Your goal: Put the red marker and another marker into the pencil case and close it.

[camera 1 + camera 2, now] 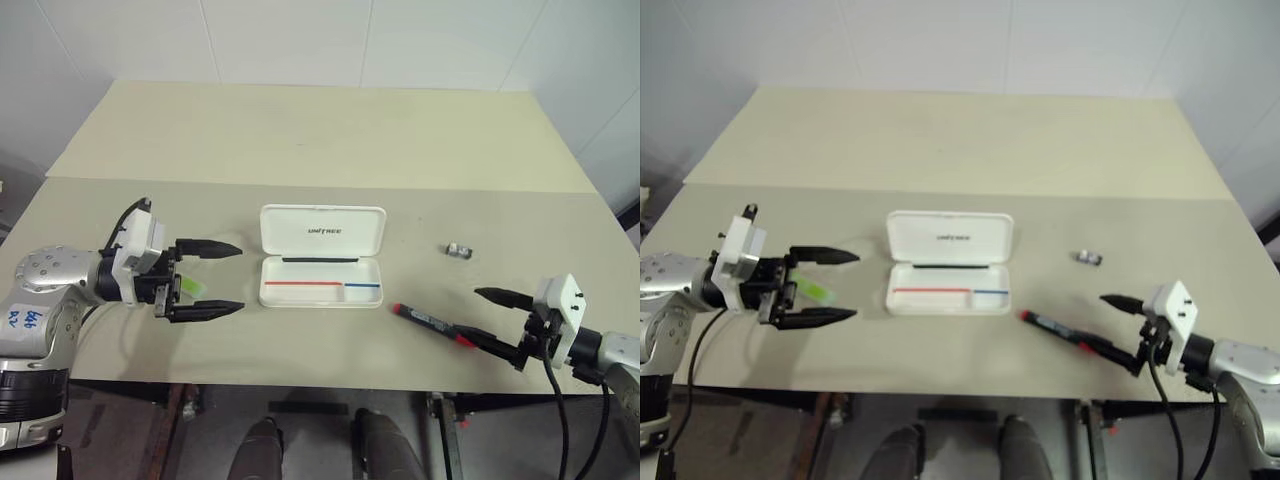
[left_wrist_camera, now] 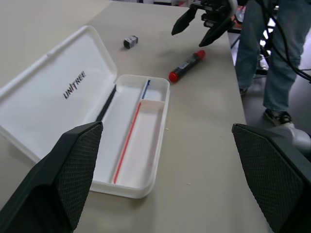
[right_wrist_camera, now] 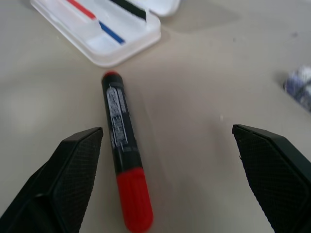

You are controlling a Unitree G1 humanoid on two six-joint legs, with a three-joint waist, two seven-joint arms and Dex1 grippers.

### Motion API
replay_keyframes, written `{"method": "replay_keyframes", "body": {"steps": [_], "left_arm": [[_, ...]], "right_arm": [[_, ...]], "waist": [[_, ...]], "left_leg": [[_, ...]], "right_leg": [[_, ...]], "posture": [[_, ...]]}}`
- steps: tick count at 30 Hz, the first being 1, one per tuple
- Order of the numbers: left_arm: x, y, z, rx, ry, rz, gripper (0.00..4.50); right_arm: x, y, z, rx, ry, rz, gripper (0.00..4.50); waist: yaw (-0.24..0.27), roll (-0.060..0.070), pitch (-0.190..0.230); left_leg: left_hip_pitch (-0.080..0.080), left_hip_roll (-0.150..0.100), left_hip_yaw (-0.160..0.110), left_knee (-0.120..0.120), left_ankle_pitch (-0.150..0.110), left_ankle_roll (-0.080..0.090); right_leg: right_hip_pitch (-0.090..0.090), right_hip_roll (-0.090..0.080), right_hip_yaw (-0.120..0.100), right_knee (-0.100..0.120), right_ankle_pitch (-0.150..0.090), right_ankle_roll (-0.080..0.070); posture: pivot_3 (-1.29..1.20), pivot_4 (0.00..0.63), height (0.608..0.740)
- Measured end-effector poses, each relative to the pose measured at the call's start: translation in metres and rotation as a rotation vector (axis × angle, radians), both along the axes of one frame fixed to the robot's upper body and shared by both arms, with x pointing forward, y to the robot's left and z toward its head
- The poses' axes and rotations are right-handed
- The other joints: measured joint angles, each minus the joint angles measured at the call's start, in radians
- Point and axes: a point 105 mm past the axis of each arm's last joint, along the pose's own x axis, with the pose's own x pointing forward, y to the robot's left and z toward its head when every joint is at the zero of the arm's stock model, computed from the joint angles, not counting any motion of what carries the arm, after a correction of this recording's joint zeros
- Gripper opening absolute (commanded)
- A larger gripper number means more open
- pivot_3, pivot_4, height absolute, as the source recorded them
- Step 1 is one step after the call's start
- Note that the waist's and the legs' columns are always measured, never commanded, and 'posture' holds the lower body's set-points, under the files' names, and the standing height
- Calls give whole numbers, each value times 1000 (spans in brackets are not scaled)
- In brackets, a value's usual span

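The red marker [image 1: 432, 323], black-bodied with red ends, lies slantwise beside the open white pencil case [image 1: 322, 257]. Both the left gripper [image 1: 208, 279] and right gripper [image 1: 484, 315] gape wide, empty.

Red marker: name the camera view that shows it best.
The right wrist view: the red marker lies close between the open right gripper's fingers, label visible. In the eye views it is small, right of the pencil case; the left wrist view shows it distant.

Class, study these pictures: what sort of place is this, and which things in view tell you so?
Probably a robot test lab: a bare beige table against plain white walls, a "UNITREE" pencil case laid out with a red marker, and a person standing by.
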Motion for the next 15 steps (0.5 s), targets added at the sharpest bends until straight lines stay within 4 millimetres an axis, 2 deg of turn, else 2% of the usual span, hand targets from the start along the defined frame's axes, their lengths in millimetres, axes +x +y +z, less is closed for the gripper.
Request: {"method": "replay_keyframes", "body": {"steps": [7, 13, 15], "left_arm": [[-3, 0, -1, 38, 17, -32, 4471], [-3, -2, 1, 42, 11, -45, 4471], [-2, -2, 2, 42, 7, -46, 4500]], "right_arm": [[4, 1, -17, -13, 66, 51, 4500], [8, 12, -25, 1, 85, 86, 4500], [8, 15, -27, 8, 89, 91, 4096]], "waist": [[-1, 0, 0], [-1, 0, 0], [0, 0, 0]], "left_leg": [[0, 0, 1, 0, 0, 0], [0, 0, 1, 0, 0, 0], [0, 0, 1, 0, 0, 0]], "right_leg": [[0, 0, 1, 0, 0, 0], [0, 0, 1, 0, 0, 0], [0, 0, 1, 0, 0, 0]], "posture": [[0, 150, 740], [0, 150, 740], [0, 150, 740]]}}
